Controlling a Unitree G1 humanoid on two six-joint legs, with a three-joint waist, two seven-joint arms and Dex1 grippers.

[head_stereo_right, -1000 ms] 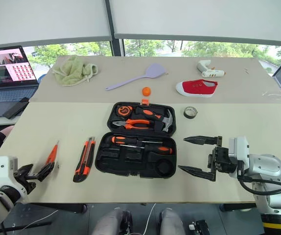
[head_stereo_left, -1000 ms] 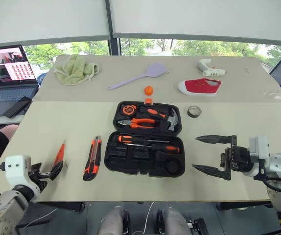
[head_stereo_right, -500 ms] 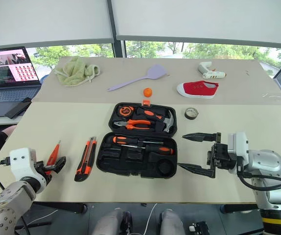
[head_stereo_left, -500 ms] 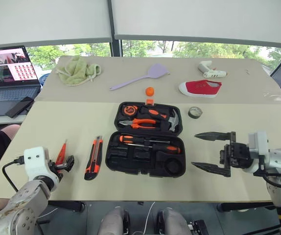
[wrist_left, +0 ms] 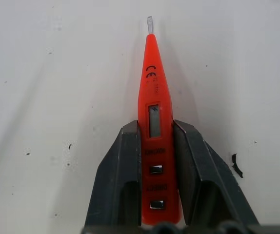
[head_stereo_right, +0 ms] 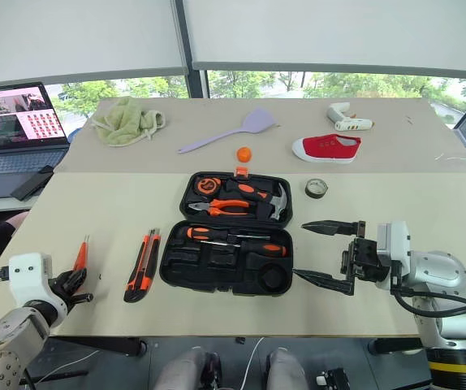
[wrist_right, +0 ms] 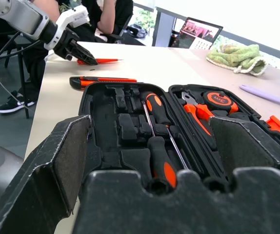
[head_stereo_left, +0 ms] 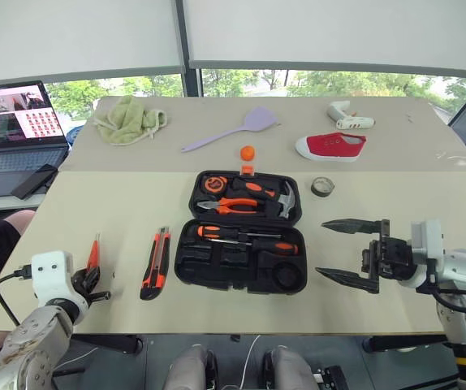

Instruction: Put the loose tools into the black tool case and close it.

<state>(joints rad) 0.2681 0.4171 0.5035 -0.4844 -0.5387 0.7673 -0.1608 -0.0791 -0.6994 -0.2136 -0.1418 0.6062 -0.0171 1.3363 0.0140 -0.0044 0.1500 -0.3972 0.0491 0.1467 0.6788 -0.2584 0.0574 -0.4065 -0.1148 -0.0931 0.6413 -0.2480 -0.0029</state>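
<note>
A: Black plastic clamshell tool case (head_stereo_left: 241, 244) lies open in the middle of the beige table (head_stereo_left: 379, 309), its small orange latch at the far edge. How many loose tools do you count?

B: Three outside it. One slim orange tester screwdriver (wrist_left: 154, 126) at the near left, one orange-and-black utility knife (head_stereo_left: 154, 262) just left of the case, and one small dark tape roll (head_stereo_left: 322, 186) off its far right corner. Two orange-and-black-handled screwdrivers (head_stereo_left: 245, 237) lie side by side in the near half.

A: And the far half?

B: Orange-handled pliers (head_stereo_left: 231, 205), a steel hammer (head_stereo_left: 286, 197) and a round orange-and-black thing at the left end (too small to name).

A: Fingers?

B: The left gripper (wrist_left: 154, 161) has both black fingers pressed against the tester's sides, so it is clamped on it; the tester's butt end is in view between the fingers, and I can't tell whether it is off the table. The right gripper (head_stereo_left: 351, 253) hangs right of the case, fingers spread wide, gripping nothing.

A: Anything else?

B: One lilac spatula (head_stereo_left: 229, 131), one green cloth (head_stereo_left: 127, 119), one red shoe (head_stereo_left: 331, 146), one small orange ball (head_stereo_left: 248, 152), one white pistol-shaped tool (head_stereo_left: 347, 115), one laptop (head_stereo_left: 10, 130), cut off at the left edge.
</note>
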